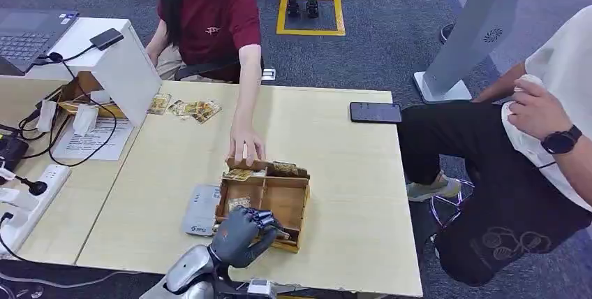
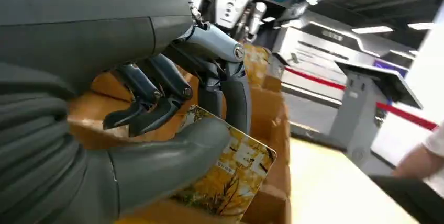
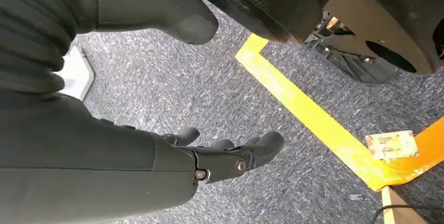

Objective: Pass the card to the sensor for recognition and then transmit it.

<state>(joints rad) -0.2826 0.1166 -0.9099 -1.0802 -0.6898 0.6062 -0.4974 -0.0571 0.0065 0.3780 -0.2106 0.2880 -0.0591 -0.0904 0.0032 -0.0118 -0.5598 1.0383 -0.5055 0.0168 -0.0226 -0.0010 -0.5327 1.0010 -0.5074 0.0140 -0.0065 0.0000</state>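
Observation:
My left hand (image 1: 241, 235) reaches into the near part of a wooden card box (image 1: 287, 201) on the table. In the left wrist view the left hand (image 2: 157, 98) pinches a yellow card (image 2: 233, 171) between thumb and fingers, just above the box compartment. A grey card sensor (image 1: 201, 210) lies flat to the left of the box. My right hand (image 3: 220, 153) hangs over the grey carpet with its fingers apart and nothing in it. A person's hand (image 1: 246, 147) rests on the far edge of the box.
More cards (image 1: 190, 109) lie at the table's far left beside a white stand (image 1: 129, 68). A black phone (image 1: 375, 112) lies at the far right edge. A second person sits at the right. Cables and a power strip (image 1: 24, 205) crowd the left desk.

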